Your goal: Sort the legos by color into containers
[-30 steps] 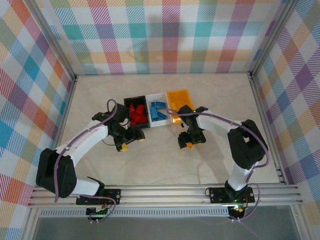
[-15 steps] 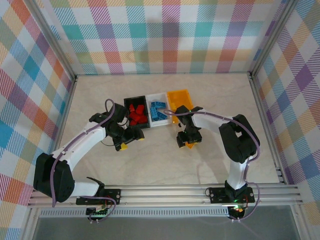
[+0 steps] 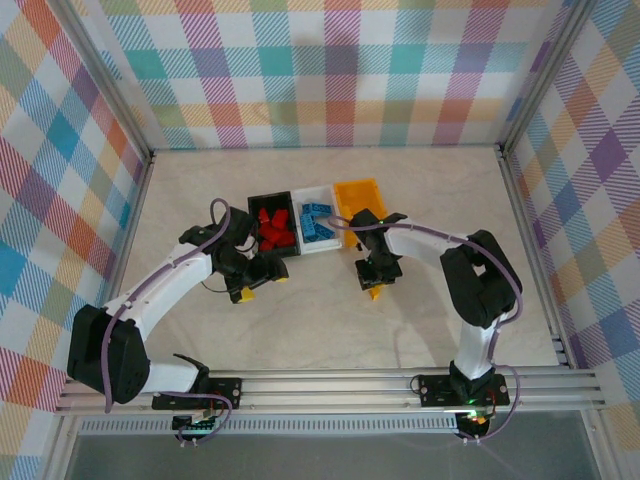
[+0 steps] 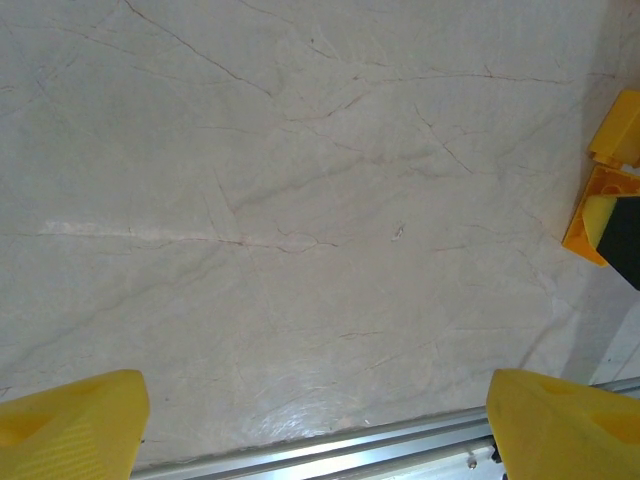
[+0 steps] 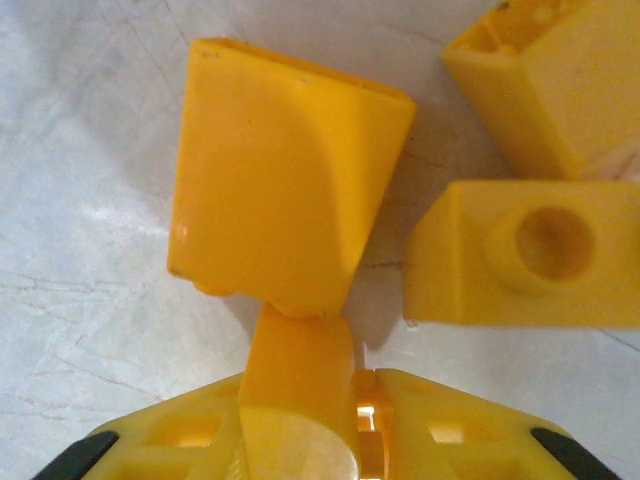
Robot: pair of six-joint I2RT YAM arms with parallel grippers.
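Three containers stand in a row: a black bin (image 3: 254, 204) with red legos (image 3: 274, 228), a white bin (image 3: 322, 192) with blue legos (image 3: 316, 222), and an orange-yellow bin (image 3: 360, 198). In front of the orange-yellow bin my right gripper (image 3: 375, 285) points down at the table. Its jaws are drawn almost together on the near edge of a yellow lego (image 5: 285, 175); the right gripper (image 5: 335, 345) is closing on it. Three more yellow legos (image 5: 520, 255) (image 5: 545, 80) lie just beside it. My left gripper (image 3: 262, 285) (image 4: 320, 430) hangs open over bare table, holding nothing.
The marble-look tabletop (image 3: 300, 330) is ringed by plaid walls. An aluminium rail (image 4: 330, 455) runs along the near edge, just below the left fingers (image 4: 70, 425). Yellow pieces (image 4: 612, 150) show at the right edge of the left wrist view.
The right gripper's jaws are closing on the yellow lego, and its wrist has shifted slightly left. The left arm drew in a little a second ago and has since held still, open.
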